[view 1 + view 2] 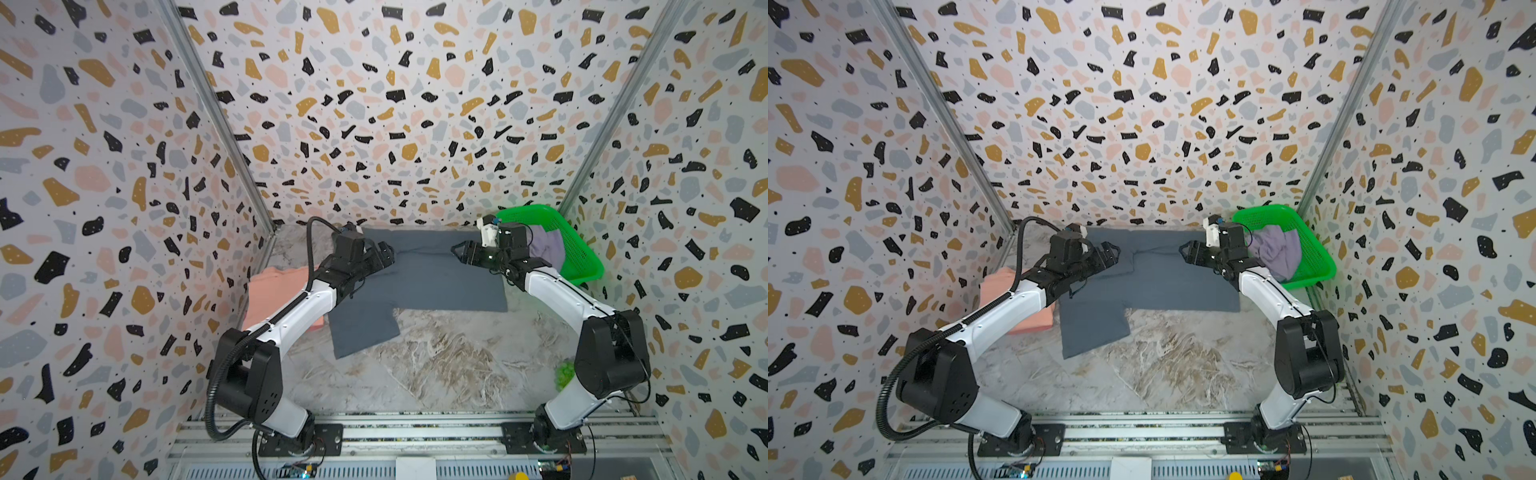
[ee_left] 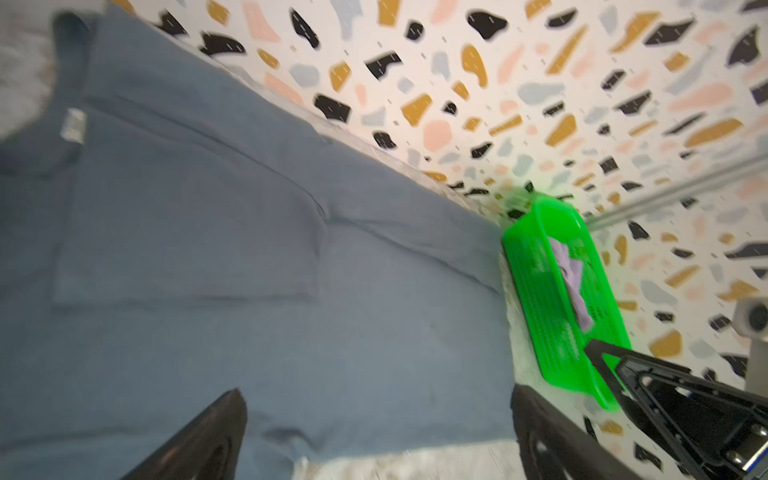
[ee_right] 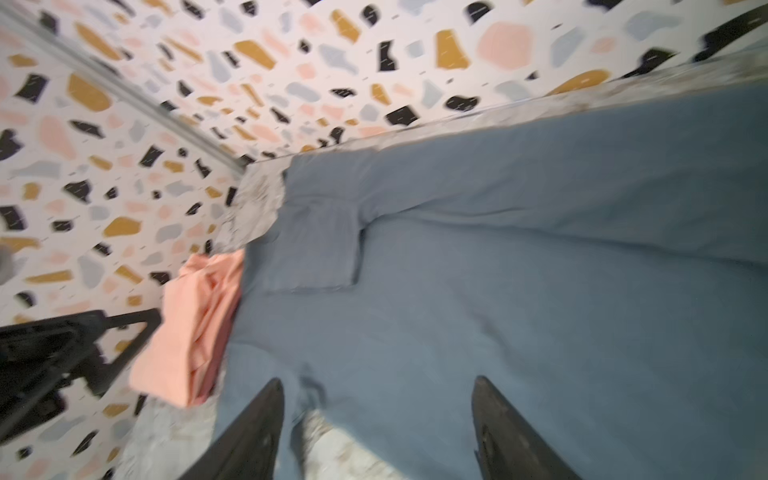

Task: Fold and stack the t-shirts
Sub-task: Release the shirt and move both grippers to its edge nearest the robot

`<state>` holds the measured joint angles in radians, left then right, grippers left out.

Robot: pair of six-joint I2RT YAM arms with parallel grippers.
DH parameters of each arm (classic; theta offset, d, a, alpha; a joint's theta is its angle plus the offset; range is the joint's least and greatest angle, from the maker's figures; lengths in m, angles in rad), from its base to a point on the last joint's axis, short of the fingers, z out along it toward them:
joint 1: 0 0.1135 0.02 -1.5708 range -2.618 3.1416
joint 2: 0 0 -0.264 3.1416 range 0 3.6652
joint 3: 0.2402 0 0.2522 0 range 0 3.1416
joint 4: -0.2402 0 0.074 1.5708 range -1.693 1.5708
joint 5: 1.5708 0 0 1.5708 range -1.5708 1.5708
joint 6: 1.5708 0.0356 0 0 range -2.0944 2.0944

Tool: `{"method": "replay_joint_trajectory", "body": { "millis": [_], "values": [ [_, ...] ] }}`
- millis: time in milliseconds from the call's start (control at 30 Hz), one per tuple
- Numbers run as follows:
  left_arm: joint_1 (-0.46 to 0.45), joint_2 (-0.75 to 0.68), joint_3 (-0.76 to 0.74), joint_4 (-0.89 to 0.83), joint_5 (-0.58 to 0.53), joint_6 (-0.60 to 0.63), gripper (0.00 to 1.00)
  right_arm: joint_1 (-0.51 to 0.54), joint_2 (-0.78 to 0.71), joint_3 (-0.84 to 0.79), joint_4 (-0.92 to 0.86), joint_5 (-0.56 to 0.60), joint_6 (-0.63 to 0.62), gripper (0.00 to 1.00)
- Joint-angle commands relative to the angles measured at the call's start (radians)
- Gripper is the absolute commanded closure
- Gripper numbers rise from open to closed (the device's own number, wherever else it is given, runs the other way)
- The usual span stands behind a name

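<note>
Left pincer [image 1: 387,252], reaching past the folded pink shirt [image 1: 270,291] at the desk's [image 1: 436,374] left edge, hung with jaws apart and empty over the grey shirt [image 1: 436,278] lying flat at the back. Right pincer [image 1: 458,252] faced it, likewise spread and empty, seemingly clear of the cloth in blurred wrist views. A lilac shirt [image 1: 546,247] sat in the green basket [image 1: 582,253].
</note>
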<state>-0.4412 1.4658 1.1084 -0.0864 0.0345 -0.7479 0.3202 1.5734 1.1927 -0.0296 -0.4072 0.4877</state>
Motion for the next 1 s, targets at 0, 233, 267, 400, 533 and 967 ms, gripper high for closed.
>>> {"method": "replay_joint_trajectory", "body": {
  "millis": [0,233,267,400,533,967],
  "values": [
    [-0.049,-0.123,-0.07,-0.03,-0.159,-0.054,0.0,0.057,-0.133,-0.09,0.014,0.08,0.018,0.16],
    [-0.053,-0.393,-0.284,0.126,-0.049,-0.127,0.01,0.053,-0.416,-0.407,0.331,-0.07,0.213,0.01],
    [-0.055,-0.417,-0.296,0.117,-0.044,-0.13,0.0,0.061,-0.441,-0.425,0.337,-0.071,0.216,0.01],
    [-0.057,-0.535,-0.399,0.103,-0.128,-0.21,0.01,0.113,-0.553,-0.478,0.354,-0.046,0.206,0.01],
    [-0.055,-0.543,-0.348,-0.178,-0.222,-0.144,0.0,0.105,-0.585,-0.46,0.232,0.016,0.198,0.01],
    [-0.045,-0.418,-0.505,-0.493,-0.21,-0.127,0.14,-0.132,-0.321,-0.44,-0.121,0.23,0.043,0.07]
  ]
}}
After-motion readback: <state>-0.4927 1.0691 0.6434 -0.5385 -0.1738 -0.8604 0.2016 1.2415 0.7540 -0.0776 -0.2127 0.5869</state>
